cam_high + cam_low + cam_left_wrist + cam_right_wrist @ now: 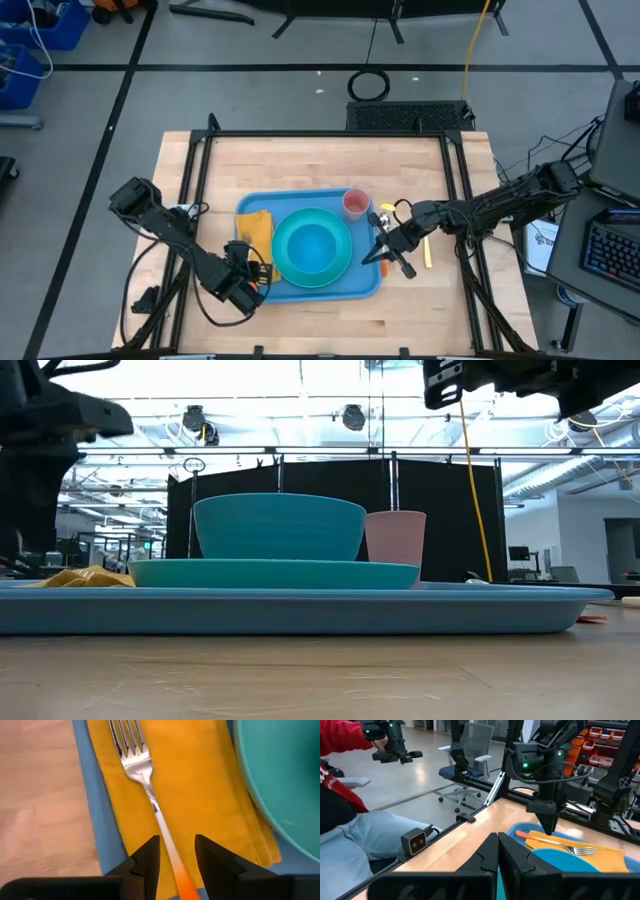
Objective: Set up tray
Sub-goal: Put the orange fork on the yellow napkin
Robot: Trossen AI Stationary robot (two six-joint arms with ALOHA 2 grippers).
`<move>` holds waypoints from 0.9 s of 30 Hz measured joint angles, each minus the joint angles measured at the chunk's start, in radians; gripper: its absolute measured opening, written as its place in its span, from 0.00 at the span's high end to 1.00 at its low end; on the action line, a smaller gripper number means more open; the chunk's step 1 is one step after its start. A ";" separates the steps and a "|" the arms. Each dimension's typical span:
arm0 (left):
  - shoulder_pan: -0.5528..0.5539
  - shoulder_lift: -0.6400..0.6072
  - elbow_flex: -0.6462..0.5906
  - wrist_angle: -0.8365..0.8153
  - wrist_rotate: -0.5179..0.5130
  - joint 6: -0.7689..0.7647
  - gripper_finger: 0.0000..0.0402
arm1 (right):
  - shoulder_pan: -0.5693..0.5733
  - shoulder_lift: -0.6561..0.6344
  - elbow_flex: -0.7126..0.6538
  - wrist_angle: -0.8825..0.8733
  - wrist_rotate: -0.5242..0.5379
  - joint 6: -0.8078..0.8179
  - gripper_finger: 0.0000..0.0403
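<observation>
The light-blue tray (300,290) lies mid-table. On it sit a teal plate (270,573) carrying a teal bowl (312,245), a pink cup (355,203) at the far right corner, and a yellow napkin (200,785) along the left side. A fork (137,767) with an orange handle (182,882) lies flat on the napkin. My left gripper (176,857) points down over the handle, open, with one finger on either side and a gap to each. My right gripper (497,852) hovers shut at the tray's right rim, holding nothing.
A yellow-handled utensil (425,250) lies on the wooden table right of the tray, and a small silvery item (381,216) lies beside the cup. A black frame (330,135) borders the table. A seated person (350,835) shows beyond the table's front side.
</observation>
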 joint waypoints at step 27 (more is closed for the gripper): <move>0.002 0.000 -0.139 0.219 0.017 0.020 0.79 | 0.000 0.000 0.000 -0.007 0.002 0.003 1.00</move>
